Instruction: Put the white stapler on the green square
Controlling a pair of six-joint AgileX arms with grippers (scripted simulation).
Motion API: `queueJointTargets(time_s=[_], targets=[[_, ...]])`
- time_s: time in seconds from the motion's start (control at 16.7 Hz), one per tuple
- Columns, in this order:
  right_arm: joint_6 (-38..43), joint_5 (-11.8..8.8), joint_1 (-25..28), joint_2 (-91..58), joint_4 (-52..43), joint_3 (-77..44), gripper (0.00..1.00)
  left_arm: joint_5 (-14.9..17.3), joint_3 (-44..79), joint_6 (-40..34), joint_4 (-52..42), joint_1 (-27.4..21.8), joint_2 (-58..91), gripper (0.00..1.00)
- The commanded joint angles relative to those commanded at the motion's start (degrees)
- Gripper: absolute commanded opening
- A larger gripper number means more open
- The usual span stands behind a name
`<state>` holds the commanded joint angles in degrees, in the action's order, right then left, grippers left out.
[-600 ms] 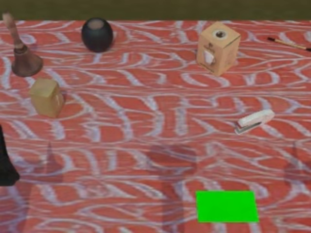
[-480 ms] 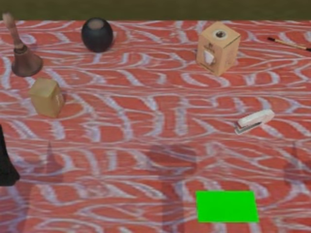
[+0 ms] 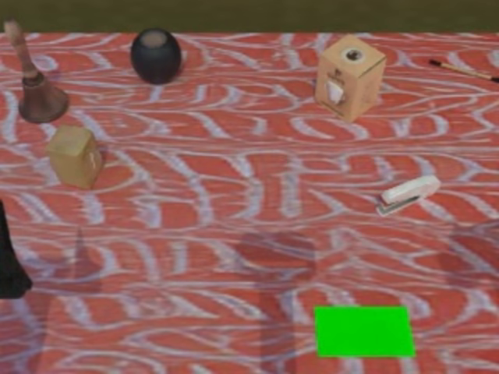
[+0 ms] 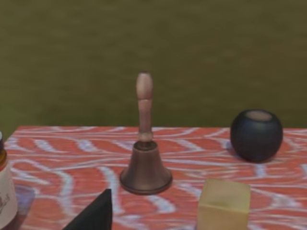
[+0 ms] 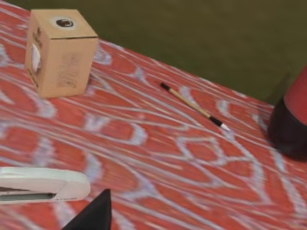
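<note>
Right pincer (image 5: 98, 213): only a dark tip seen in the right wrist view, beside the white stapler (image 3: 409, 194); open or closed, cannot tell. Stapler lies right of table centre, well apart from the green square (image 3: 363, 331). Cardboard box (image 3: 350, 76): markings unreadable. Pencil (image 5: 194, 107) beyond

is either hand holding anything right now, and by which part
Nothing is held. The white stapler lies free on the table, apart from the green square, with no hand on it.
</note>
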<state>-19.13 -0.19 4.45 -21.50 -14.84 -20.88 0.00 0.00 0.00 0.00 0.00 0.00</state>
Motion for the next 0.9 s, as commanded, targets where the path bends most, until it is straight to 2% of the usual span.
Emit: queueJointTargets(time_s=[0.54, 0.9], targets=[[-41.25, 0.30, 8.86, -57.31, -32.84, -46.75, 1.00, 0.00, 0.00, 0.00, 0.00, 0.00, 0.00, 1.00], [-64.27, 0.26, 13.99, -86.58, -50.96, -72.33, 1.00, 0.00, 0.00, 0.00, 0.00, 0.00, 0.00, 1.00]])
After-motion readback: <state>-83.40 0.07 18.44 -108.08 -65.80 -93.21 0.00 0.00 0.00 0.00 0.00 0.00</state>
